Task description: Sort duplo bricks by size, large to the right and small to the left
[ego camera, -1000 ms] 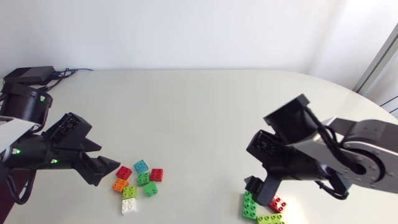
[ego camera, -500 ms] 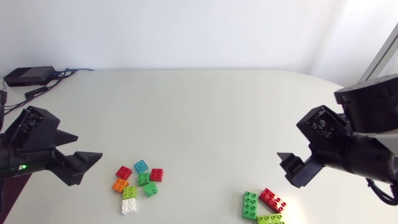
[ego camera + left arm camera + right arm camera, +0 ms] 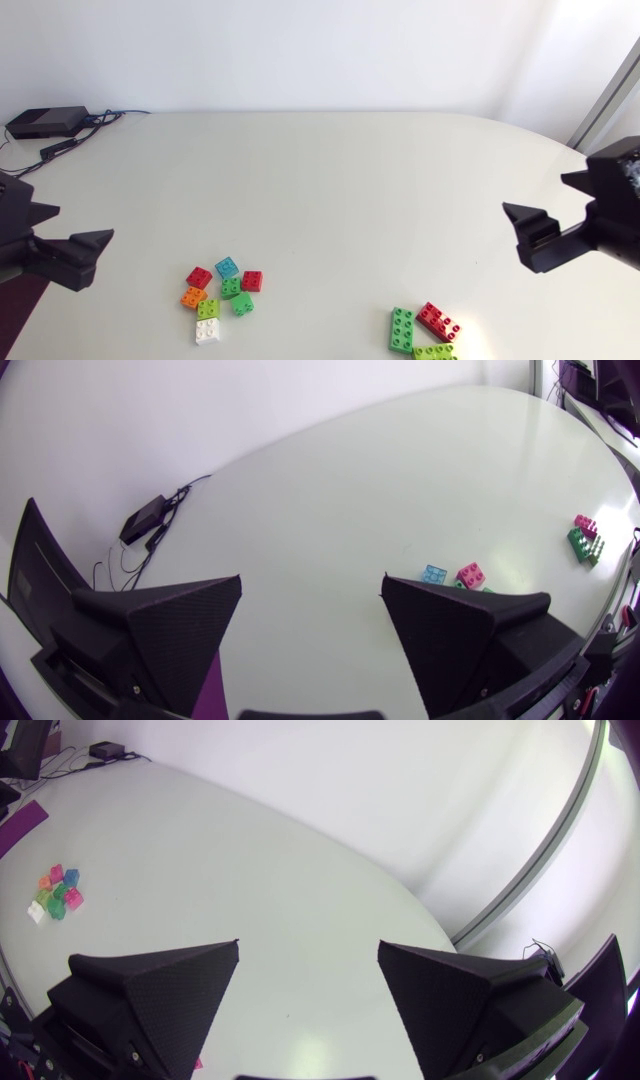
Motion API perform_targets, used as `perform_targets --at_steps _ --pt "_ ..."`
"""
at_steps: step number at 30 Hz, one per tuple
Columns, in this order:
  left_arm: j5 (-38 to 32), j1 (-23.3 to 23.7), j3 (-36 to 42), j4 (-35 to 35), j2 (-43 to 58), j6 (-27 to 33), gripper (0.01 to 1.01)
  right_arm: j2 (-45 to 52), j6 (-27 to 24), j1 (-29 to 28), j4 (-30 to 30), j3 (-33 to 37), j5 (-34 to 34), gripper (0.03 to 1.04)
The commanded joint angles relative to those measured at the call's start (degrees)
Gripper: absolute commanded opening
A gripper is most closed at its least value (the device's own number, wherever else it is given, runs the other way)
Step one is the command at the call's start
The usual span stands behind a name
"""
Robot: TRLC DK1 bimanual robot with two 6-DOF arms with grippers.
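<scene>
Bricks lie in two groups toward the near edge of the table (image 3: 320, 180): small bricks (image 3: 222, 288) clustered on our left, large bricks (image 3: 423, 330) together on our right. Our left gripper (image 3: 85, 222) and right gripper (image 3: 532, 193) hang at the table's sides, well apart from both groups, fingers spread wide and empty.

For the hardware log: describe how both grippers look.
The left gripper and the right gripper look alike: matte black, each with two broad wedge-shaped fingers that taper to a point. The finger surfaces have a fine dotted texture. No markings show on the fingers.
</scene>
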Motion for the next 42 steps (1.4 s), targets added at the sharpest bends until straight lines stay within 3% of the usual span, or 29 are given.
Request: perform_targets --at_steps 1,8,18,25,35,42 --pt "-0.52 1.80 -1.27 0.26 -1.56 -1.09 0.985 -2.63 1.84 -0.49 0.97 -0.30 1.60 1.00" --pt "-0.43 2.50 -3.90 5.18 -7.36 2.34 0.985 -9.49 1.75 -2.16 1.40 -2.23 2.31 1.00" --pt "0.18 0.66 -8.56 8.78 -16.59 1.72 0.985 -18.89 1.31 -5.06 1.67 -5.48 2.31 1.00" --pt "0.18 0.48 -12.69 14.14 -23.45 -0.56 0.985 -25.22 -1.68 -9.10 3.51 -10.14 2.39 1.00" --pt "0.09 0.92 -19.02 18.19 -31.44 -1.18 0.985 -31.37 -2.56 -8.75 6.59 -16.29 1.69 1.00" --pt "0.09 0.92 -24.91 25.31 -31.53 0.32 0.985 -32.16 -2.56 -8.49 9.75 -19.10 0.55 1.00"
